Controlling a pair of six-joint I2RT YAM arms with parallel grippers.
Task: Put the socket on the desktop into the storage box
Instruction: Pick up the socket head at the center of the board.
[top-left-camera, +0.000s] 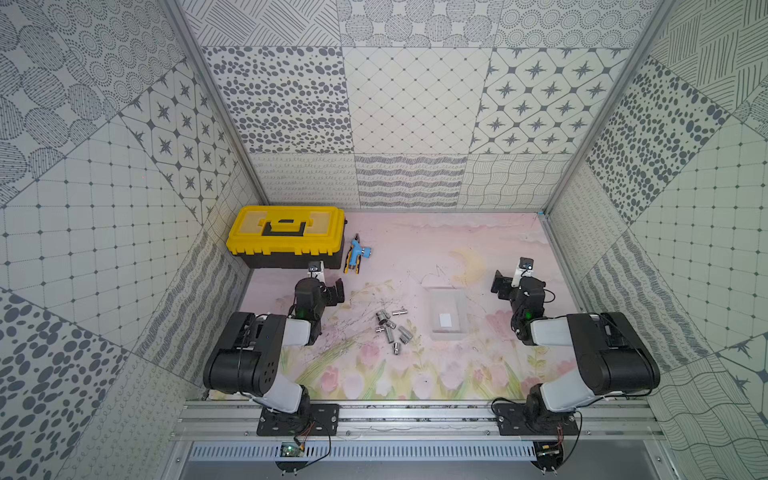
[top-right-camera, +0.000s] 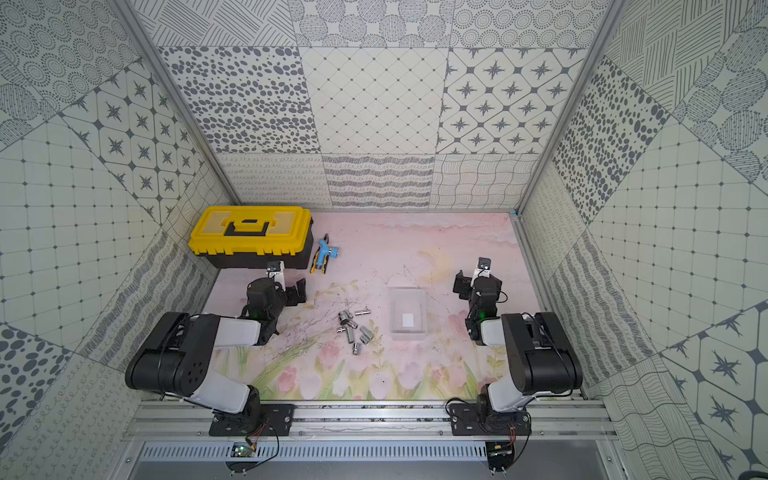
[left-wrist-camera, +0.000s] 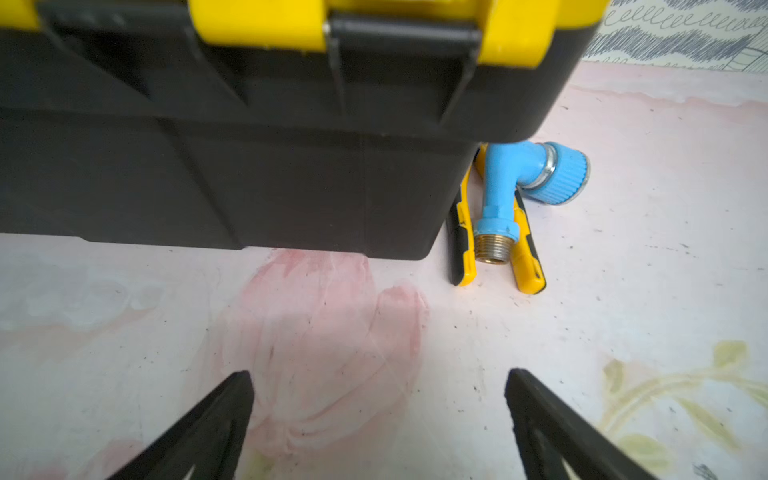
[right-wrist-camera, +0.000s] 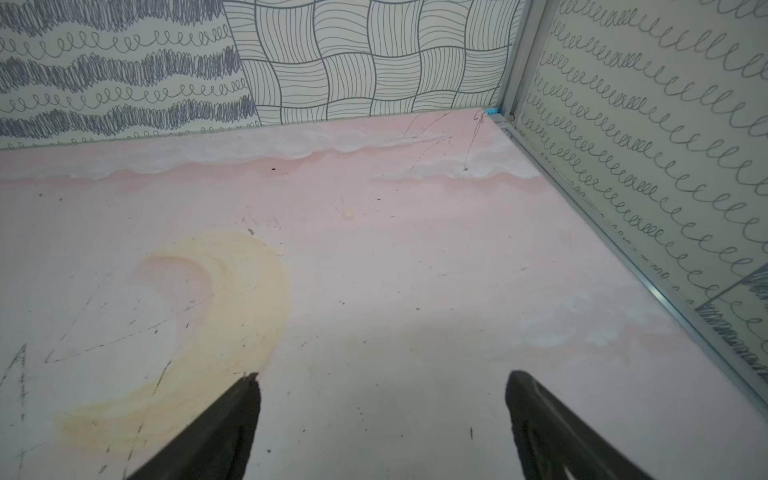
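Since the left pincer (left-wrist-camera: 379, 373) and right pincer (right-wrist-camera: 383, 375) both hang spread and empty, take the outlying socket (top-left-camera: 399, 311) first, across its barrel, and clear the storage box (top-left-camera: 446, 301) rim

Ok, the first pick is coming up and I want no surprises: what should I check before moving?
1. Left gripper open and empty: ok.
2. Right gripper open and empty: ok.
3. Sockets lying loose on the desktop: ok.
4. Storage box upright, only its label inside: ok.
5. Gripper above the sockets: not ok, neither is.
6. Sockets spaced enough for a clean pinch: cannot tell.
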